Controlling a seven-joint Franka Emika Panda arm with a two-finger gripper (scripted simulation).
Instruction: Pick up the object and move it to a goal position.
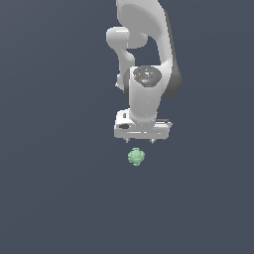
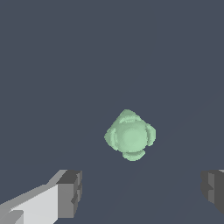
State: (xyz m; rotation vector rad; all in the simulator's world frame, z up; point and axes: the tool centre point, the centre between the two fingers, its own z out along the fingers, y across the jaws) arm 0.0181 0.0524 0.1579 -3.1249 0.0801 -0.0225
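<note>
Just gripper (image 1: 143, 141) — jaws apart — above unmarked object (image 1: 136, 157)

Desk (image 1: 54, 198): a plain, dark slate-blue surface that fills both views, with no visible edge, seam or marking.
Desk beneath the hand: the same flat, even tone; in the wrist view (image 2: 52, 65) it runs unbroken out to every border of the picture.
Shading: nearly uniform, only very slightly varied across the exterior view.
Other loose items: none can be made out on it.
</note>
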